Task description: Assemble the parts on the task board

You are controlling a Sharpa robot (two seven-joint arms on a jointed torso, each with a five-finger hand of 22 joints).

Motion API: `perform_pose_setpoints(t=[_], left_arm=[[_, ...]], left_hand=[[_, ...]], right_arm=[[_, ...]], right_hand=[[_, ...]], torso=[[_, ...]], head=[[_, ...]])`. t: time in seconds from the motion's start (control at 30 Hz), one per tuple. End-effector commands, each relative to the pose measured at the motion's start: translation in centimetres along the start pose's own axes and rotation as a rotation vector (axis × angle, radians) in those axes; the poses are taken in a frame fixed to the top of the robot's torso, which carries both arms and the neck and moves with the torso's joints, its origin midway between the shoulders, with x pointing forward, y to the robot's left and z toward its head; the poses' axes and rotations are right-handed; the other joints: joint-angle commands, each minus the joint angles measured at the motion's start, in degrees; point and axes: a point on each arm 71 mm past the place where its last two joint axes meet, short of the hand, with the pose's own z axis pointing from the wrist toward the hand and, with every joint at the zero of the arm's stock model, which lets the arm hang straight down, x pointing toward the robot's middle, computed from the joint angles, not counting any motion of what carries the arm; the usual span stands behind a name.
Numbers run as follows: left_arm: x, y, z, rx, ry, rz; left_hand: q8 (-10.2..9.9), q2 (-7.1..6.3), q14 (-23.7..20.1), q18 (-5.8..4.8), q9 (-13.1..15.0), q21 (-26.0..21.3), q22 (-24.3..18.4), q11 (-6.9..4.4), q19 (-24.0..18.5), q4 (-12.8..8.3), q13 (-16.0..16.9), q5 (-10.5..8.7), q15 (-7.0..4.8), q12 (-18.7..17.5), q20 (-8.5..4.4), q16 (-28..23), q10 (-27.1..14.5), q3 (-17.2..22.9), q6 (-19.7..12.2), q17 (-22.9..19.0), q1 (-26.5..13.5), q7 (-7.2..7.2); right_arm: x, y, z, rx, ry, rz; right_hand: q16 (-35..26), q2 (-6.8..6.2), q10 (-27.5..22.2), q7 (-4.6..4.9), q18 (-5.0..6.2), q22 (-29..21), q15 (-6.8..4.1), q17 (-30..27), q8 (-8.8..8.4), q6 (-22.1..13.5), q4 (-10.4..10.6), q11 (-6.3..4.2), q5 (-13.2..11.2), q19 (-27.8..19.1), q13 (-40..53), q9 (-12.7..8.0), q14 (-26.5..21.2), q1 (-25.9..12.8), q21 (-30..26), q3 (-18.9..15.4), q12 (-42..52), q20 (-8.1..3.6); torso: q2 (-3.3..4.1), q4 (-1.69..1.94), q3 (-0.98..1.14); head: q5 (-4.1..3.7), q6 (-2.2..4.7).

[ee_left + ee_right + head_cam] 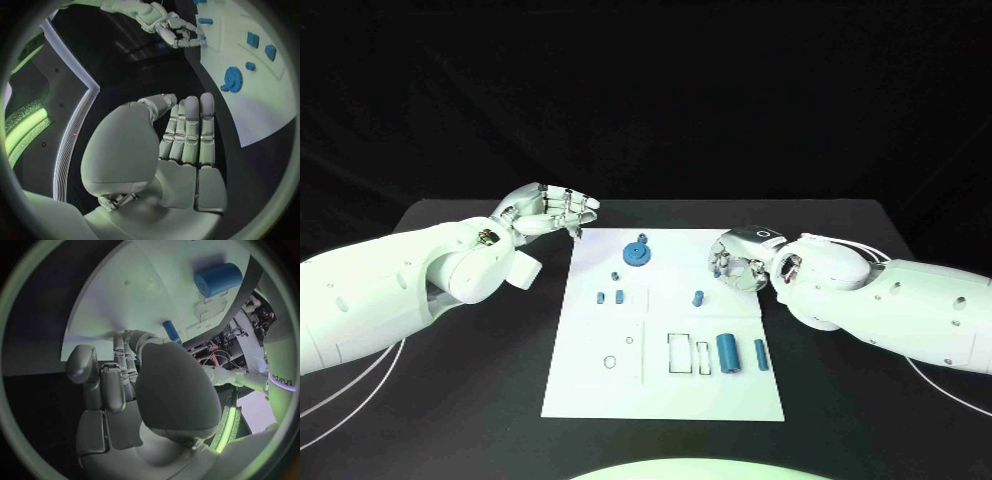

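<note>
Left hand [548, 212] curled on nothing beside the task board [589, 390]; right hand [741, 262] looks clenched, seemingly empty.

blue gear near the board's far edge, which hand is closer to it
Left, narrowly. The left hand hovers just beyond the board's far left corner, up-left of the blue gear; the right hand hovers just inside the board's right edge.

White task board [589, 385] lies flat mid-table, small blue parts [727, 353] scattered on it (gear [638, 254] far end).
</note>
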Motion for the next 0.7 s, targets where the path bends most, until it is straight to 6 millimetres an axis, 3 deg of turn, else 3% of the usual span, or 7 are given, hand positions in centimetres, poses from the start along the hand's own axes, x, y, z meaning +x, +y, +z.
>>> perform_pose_setpoints(t=[0.03, 0.7], left_arm=[[0.24, -0.22, 0.09, 0.015, 0.008, -0.013], [0.29, -0.21, 0.06, 0.012, 0.015, -0.013]], left_hand=[[-0.2, 0.36, -0.3, 0.83, -0.1, -0.4, -0.1, -0.09, -0.3, 0.1, -0.1, 0.13, 0.00, -0.2, 0.00, -0.4, -0.4, -0.4, -0.2, -0.1, -0.4, 0.14], [-0.3, 0.34, -0.5, 0.85, -0.1, -0.6, -0.2, -0.03, -0.4, 0.0, -0.2, 0.12, 0.05, -0.3, 0.06, -0.7, -0.5, -0.5, -0.4, -0.2, -0.3, 0.19]], right_arm=[[0.48, 0.20, 0.06, -0.002, 0.016, -0.012], [0.71, 1.12, 0.22, -0.008, 0.023, -0.015]], right_hand=[[0.2, -0.06, 0.3, 0.04, -0.54, 0.0, -0.32, 0.0, 0.26, 0.2, 0.0, -0.13, -0.3, 0.3, -0.3, 0.1, 2.3, -0.8, 0.2, 0.3, -0.4, -0.15], [0.2, -1.37, -1.1, 0.39, -0.35, -0.4, 0.07, 0.0, 0.27, 0.2, -0.8, 0.45, -0.4, -0.5, -1.2, 0.4, 2.2, -3.6, -1.3, 1.0, -2.3, 0.36]], torso=[[-0.01, -0.01, -0.01], [-0.05, 0.01, -0.01]], head=[[0.04, -0.15], [-0.03, -0.27]])
